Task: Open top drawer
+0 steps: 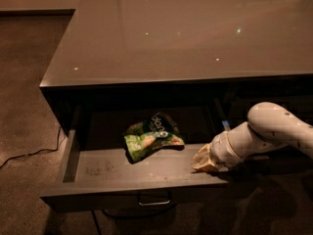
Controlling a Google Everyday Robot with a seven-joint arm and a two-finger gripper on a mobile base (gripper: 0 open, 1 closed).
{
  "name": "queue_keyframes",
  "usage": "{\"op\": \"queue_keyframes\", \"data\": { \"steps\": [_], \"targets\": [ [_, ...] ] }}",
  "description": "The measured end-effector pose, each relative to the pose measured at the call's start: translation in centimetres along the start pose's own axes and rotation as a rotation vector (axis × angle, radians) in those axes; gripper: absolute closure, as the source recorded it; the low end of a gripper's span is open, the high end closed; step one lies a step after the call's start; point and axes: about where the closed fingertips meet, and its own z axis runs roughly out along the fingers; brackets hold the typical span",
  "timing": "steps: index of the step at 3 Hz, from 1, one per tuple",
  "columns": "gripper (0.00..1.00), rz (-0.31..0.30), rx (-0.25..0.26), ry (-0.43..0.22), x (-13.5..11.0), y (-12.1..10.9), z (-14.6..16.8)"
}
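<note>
The top drawer (98, 168) stands pulled out from under the glossy grey counter (186, 38), its flat grey floor showing. Its small metal pull handle (154, 200) hangs at the middle of the dark front panel. A green snack bag (151, 137) lies on the drawer floor toward the back. My gripper (201, 162) is at the drawer's right front corner, just above the front edge, on the end of the white arm (266, 131) that comes in from the right.
A dark cable (27, 154) runs over the speckled floor at the left of the cabinet. More dark cabinet front (274, 97) sits behind the arm at the right. Floor (29, 82) lies open to the left.
</note>
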Motion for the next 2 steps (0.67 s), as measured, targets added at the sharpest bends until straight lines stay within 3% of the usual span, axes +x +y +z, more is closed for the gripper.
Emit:
{"op": "queue_keyframes", "data": {
  "steps": [2],
  "targets": [
    [1.0, -0.003, -0.008, 0.01, 0.2, 1.6, -0.6]
  ]
}}
